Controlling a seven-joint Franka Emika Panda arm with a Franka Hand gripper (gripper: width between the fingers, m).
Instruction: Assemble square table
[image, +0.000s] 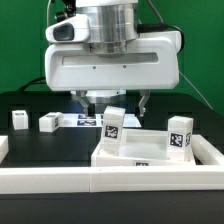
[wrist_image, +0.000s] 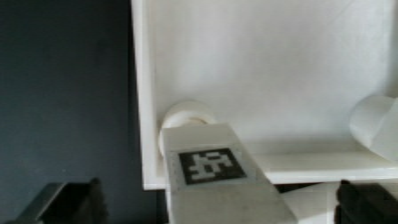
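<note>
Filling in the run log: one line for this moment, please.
gripper: open | over: leg on top | held: nothing | loose legs: two

Bright, even light from above; soft shadows on the matte black table (image: 60, 145). Wrist view blurred, whites washed out.

The gripper (image: 114, 103) is basically a chunky white rounded housing with a wide pale recessed panel across the front, bolted under a silvery-grey cylinder wrist (image: 110, 20). Black cables (image: 66, 8) are bunched up top. The fingers (image: 146, 102) are dark and pretty slim.
</note>
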